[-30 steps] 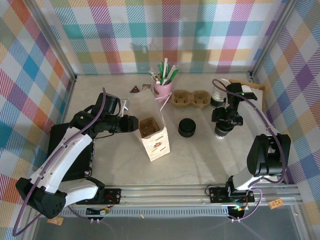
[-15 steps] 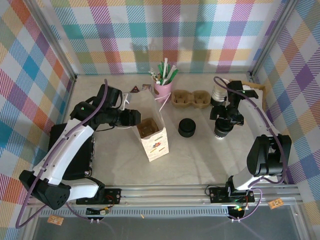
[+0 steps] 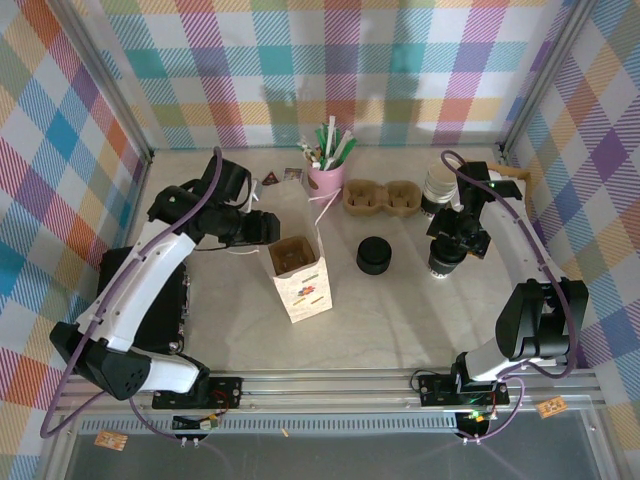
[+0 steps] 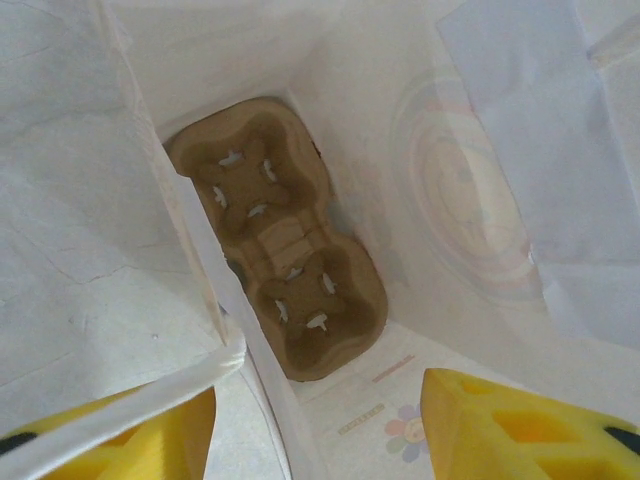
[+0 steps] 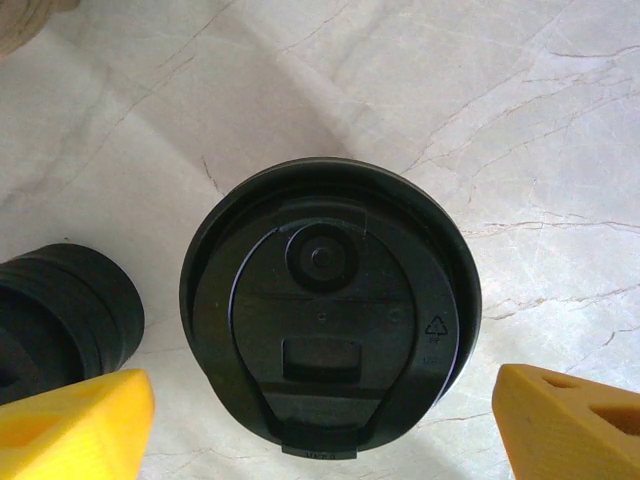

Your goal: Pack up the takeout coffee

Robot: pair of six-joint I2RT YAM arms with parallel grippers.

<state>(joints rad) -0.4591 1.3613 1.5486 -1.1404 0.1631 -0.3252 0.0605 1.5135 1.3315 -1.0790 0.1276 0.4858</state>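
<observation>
The takeout coffee (image 5: pixel 330 345) stands upright on the table, and its round black lid faces my right wrist camera. My right gripper (image 5: pixel 320 425) hangs over it, open. One yellow finger (image 5: pixel 75 420) is on each side of the lid, and marble shows in both gaps. From above, the cup (image 3: pixel 440 267) sits under that gripper (image 3: pixel 447 248). A white paper bag (image 3: pixel 297 280) stands open at centre with a brown cup carrier (image 4: pixel 275 260) on its bottom. My left gripper (image 4: pixel 320 440) is open at the bag's mouth. The bag's left wall (image 4: pixel 215 330) runs between its fingers.
A squat black lid stack (image 3: pixel 374 256) sits between bag and coffee. A lidless stack of white cups (image 3: pixel 437 185), a second brown carrier (image 3: pixel 382 196) and a pink cup of straws (image 3: pixel 326 175) stand at the back. A black tray (image 3: pixel 140 300) lies at left.
My left gripper has swung toward the back of the table, to the bag's upper left rim, and the bag has shifted slightly left. The right gripper has stayed over the coffee.
</observation>
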